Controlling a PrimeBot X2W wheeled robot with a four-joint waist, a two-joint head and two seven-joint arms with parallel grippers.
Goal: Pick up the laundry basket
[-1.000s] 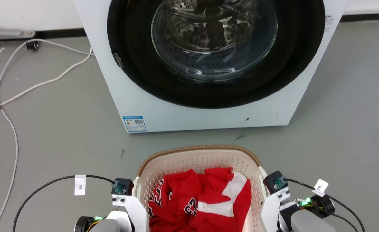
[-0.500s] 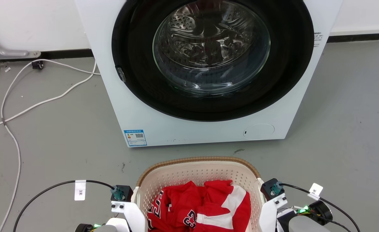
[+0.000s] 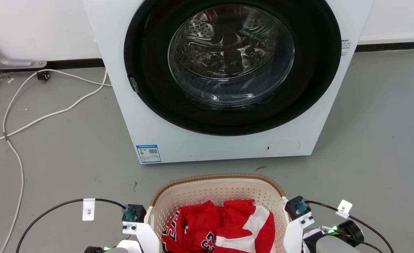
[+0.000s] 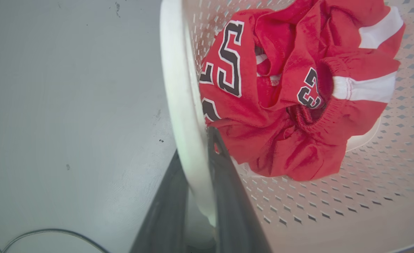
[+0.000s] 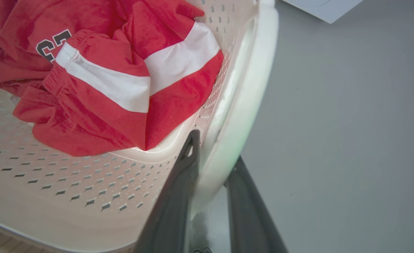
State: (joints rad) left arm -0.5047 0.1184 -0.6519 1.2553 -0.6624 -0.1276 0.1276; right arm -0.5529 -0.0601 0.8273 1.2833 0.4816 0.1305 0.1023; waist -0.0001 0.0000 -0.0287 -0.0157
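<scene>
Head looks down; wrist cameras closely share the basket [image 3: 221,191].

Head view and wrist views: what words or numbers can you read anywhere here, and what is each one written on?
"23": black number on the red jersey in the laundry basket.
"3米": left cable tag.
"米", rest unclear: right cable tag.
Blue sticker and side print on the washing machine: too small to read.

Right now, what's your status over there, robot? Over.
Left end effector clamped on laundry basket handle. Right end effector likewise, opposite handle. Red jersey inside. Washer close ahead, door shut.
</scene>
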